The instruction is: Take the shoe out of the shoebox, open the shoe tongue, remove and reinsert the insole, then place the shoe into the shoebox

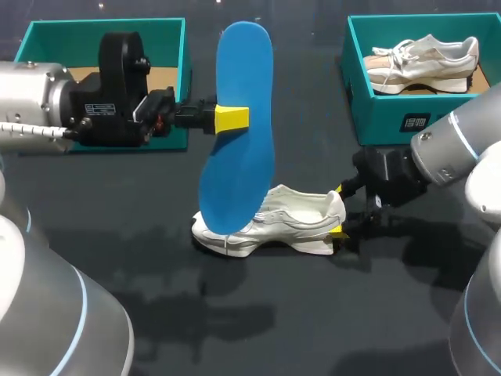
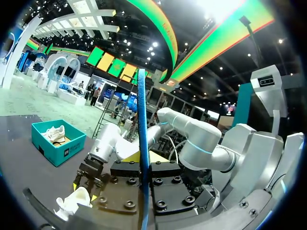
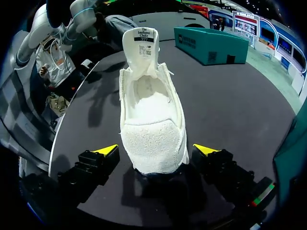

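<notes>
Blue insole (image 1: 239,133), pinched by left hand (image 1: 232,118), partly hides shoe (image 1: 290,223); right hand (image 3: 156,149) spread around heel.

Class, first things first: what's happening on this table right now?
The left claw holds the blue insole upright, its lower end well above the white shoe on the table. The right claw sits open, a finger either side of the shoe's heel. Another shoe lies in the right-hand teal shoebox.

The white shoe (image 1: 274,223) stands on its sole mid-table, toe to the left, tongue pulled up, inside bare. The blue insole (image 1: 239,125) hangs upright in the air. 2 open teal boxes sit behind: the left shoebox (image 1: 63,47), and the right shoebox (image 1: 391,117), which holds a second shoe (image 1: 423,63).
</notes>
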